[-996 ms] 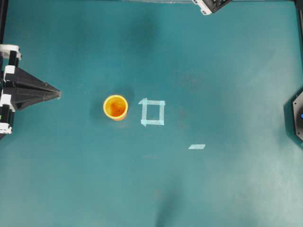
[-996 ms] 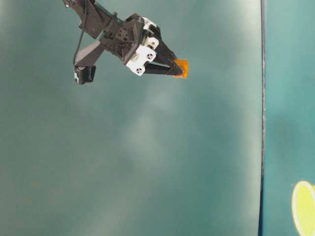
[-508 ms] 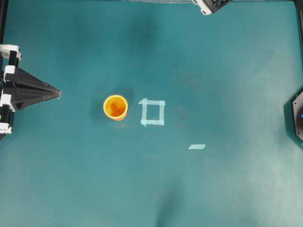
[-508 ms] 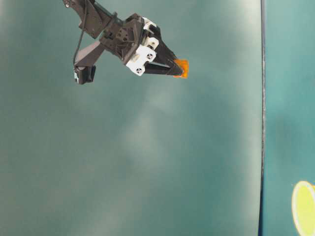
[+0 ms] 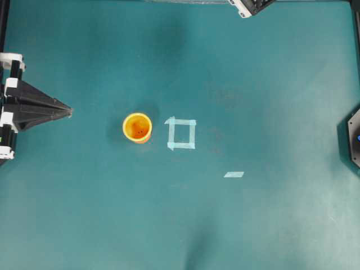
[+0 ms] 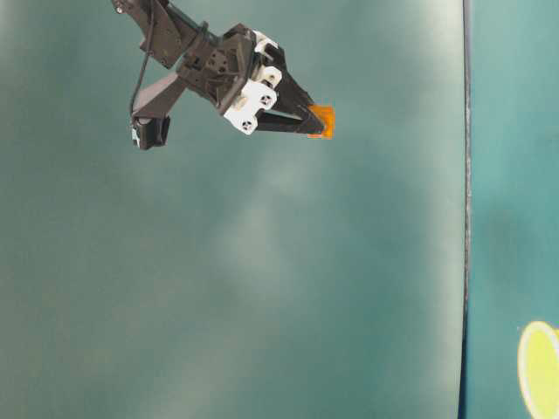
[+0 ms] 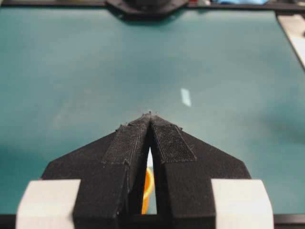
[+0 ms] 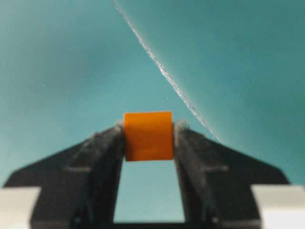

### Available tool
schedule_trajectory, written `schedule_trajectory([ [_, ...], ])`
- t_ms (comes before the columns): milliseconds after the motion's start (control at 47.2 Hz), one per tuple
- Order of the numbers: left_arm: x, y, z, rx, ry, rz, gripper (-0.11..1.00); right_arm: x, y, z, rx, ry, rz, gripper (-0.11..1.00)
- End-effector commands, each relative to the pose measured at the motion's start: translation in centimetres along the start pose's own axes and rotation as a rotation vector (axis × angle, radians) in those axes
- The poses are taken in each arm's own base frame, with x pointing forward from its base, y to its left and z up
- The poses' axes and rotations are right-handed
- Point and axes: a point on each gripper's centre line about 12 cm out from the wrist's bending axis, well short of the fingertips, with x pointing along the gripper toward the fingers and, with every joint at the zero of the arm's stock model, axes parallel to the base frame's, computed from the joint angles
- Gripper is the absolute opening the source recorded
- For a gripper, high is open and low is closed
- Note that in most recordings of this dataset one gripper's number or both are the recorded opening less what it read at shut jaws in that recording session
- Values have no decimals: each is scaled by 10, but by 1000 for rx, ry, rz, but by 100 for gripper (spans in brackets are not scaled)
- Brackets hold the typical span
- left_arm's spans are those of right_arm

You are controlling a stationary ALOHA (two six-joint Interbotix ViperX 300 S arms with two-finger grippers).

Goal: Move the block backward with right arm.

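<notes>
The small orange block (image 8: 148,136) is pinched between the tips of my right gripper (image 8: 148,138), which is shut on it. In the table-level view the right arm (image 6: 218,70) reaches in from the upper left and holds the block (image 6: 322,120) up off the surface. In the overhead view only a bit of the right arm (image 5: 249,5) shows at the top edge, and the block is out of that view. My left gripper (image 5: 68,111) rests at the left edge, its fingers pressed together with nothing in them, as its wrist view also shows (image 7: 149,114).
A round yellow-orange cup (image 5: 137,127) stands left of centre on the teal table, beside a pale tape square (image 5: 181,134). A short tape strip (image 5: 234,174) lies to the lower right. A dark mount (image 5: 353,138) sits at the right edge.
</notes>
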Motion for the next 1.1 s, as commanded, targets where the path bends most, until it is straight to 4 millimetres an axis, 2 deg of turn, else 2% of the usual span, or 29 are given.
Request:
schedule_trajectory([
  [0,1,0,11,3,-29,-2,0,-6,0,7,2,-31,0,40],
  [1080,1,0,11,3,-29,-2,0,-5,0,7,8,-42,6,40],
])
